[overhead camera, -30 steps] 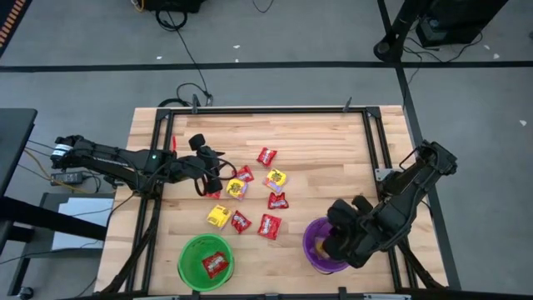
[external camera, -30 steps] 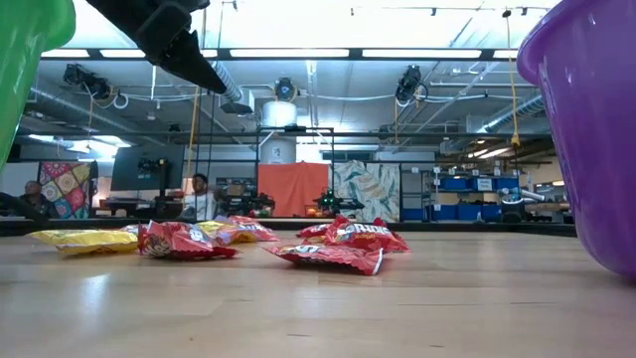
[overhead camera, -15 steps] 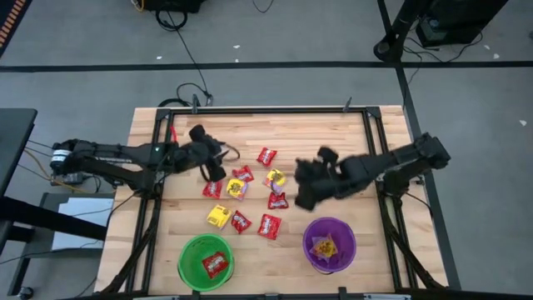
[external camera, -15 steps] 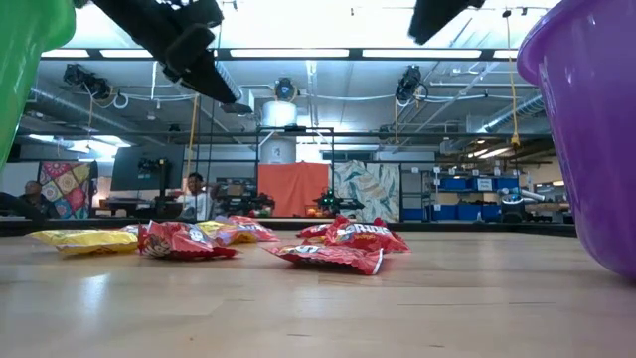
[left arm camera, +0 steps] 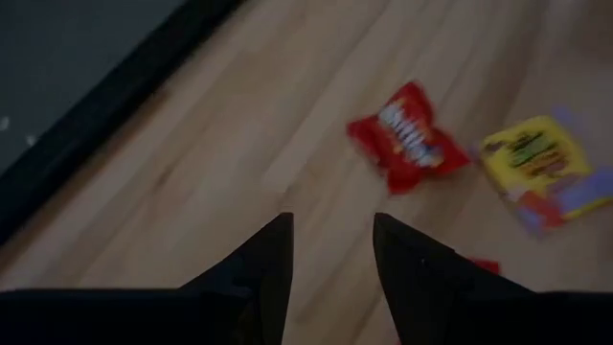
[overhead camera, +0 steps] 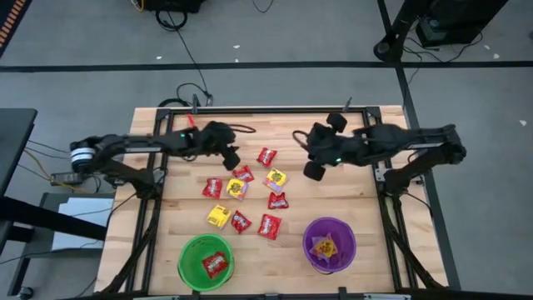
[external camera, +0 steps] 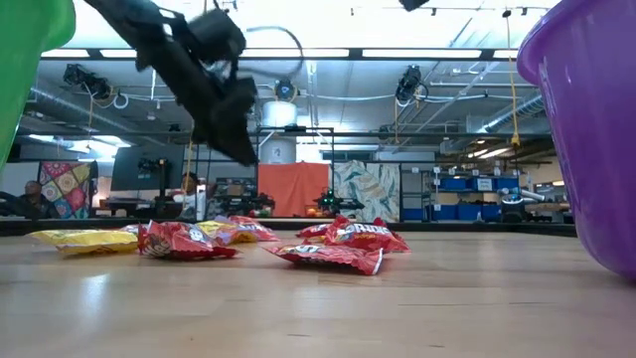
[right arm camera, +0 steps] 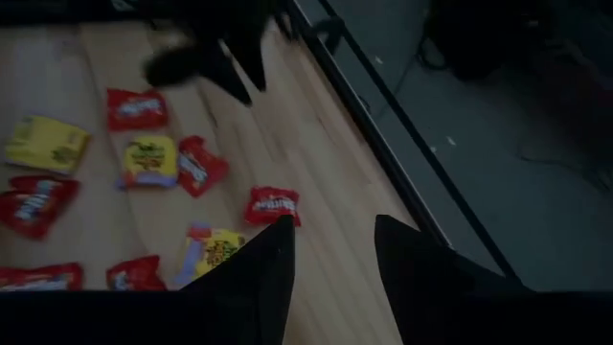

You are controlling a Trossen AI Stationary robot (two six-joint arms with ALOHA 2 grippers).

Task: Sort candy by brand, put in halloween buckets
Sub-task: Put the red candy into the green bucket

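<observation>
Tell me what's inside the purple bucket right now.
Inside the purple bucket, the high view shows a yellow candy packet lying on its floor. Anything beneath that packet is covered and cannot be made out.

Little print can be made out. In the low view, a red candy packet (external camera: 348,235) near the middle of the table carries pale lettering whose end reads roughly "UDS". In the left wrist view, another red packet (left arm camera: 407,137) shows pale print too blurred to read, and the yellow packets' print cannot be read.
</observation>
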